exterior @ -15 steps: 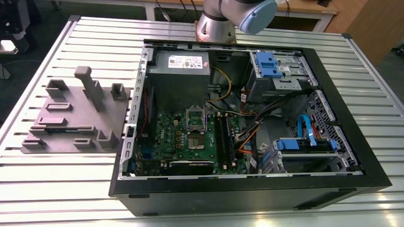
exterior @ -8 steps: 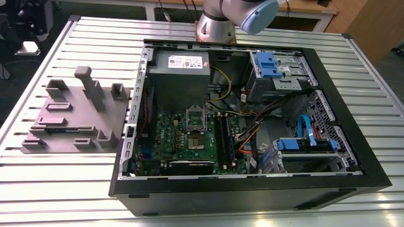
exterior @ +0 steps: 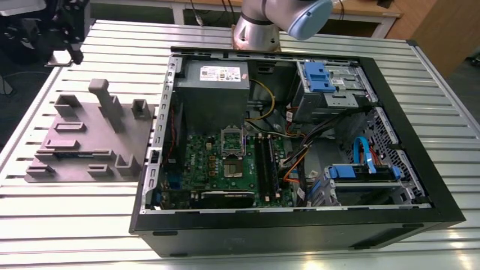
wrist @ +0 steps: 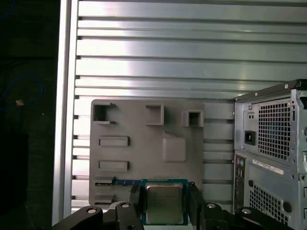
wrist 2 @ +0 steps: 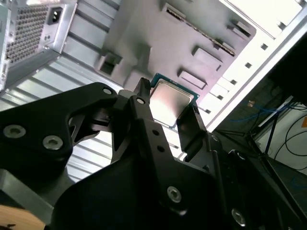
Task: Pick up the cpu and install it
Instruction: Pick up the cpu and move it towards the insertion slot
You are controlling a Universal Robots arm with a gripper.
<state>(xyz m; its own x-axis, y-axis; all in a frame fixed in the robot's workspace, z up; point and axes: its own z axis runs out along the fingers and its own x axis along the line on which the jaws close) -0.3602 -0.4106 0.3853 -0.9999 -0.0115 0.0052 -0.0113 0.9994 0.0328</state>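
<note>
I read the gripper [wrist 2: 169, 114] as closed on the cpu [wrist 2: 171, 99]; in the second wrist view its two black fingers [wrist 2: 144, 111] bear against opposite edges of the chip, one on each side; the silver-grey metal top faces the camera, and a strip of green substrate shows along the edge farthest from the wrist. In the first wrist view the cpu [wrist: 164, 203] sits the same way between the fingers [wrist: 136, 200], square to them.

The cpu is therefore at the fingertips; I cannot tell how far it stands off what lies beyond it. Directly beyond it is the grey fixture plate [wrist: 144, 139], with raised blocks and shallow rectangular pockets, resting on the slotted aluminium table [wrist: 168, 57]. To one side of the gripper stands the rear wall of the computer case [wrist: 271, 158], its perforated grilles and mains inlet facing the tool.

In the exterior view the computer case [exterior: 300, 233] lies open on the table [exterior: 75, 219], just beside the fixture plate [exterior: 82, 140]. Inside it, well apart from the gripper, the motherboard socket [exterior: 234, 167] sits near the grey power supply [exterior: 212, 93]; the black memory sticks [exterior: 264, 163] lie just beside the socket.
</note>
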